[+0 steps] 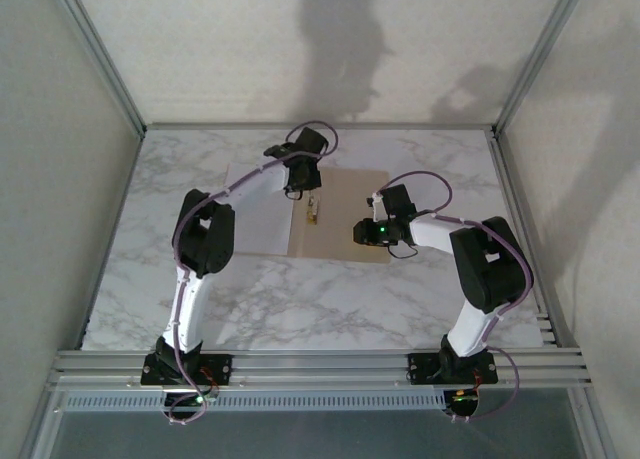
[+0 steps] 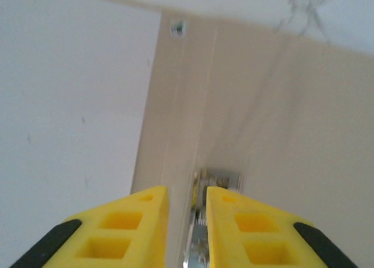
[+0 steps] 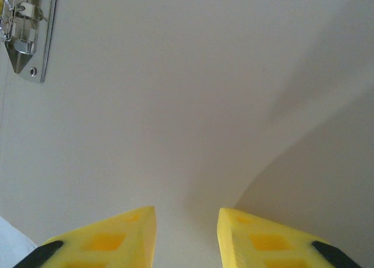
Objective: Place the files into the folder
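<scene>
Desk (image 1: 300, 309): white-grey veined marble-look top, smooth, slight sheen. Folder (image 1: 345, 241): tan cardboard, matt, smooth. Clip (image 3: 26, 28): bright metal, polished, reflective. Files (image 1: 262, 214): white paper, matt. Left fingers (image 2: 125, 227) & right fingers (image 3: 111, 242): yellow plastic, matt, w/ black outer sections. Frame rails (image 1: 320, 359): bare aluminium, satin.

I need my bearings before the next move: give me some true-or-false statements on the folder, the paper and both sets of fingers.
1. The folder lies open on the marble table. True.
2. The white paper lies right of the metal clip. False: it lies left of it.
3. The clip sits lower than the left fingers. True.
4. The right fingers hold a sheet. False: nothing is between them; they are over bare folder.
</scene>
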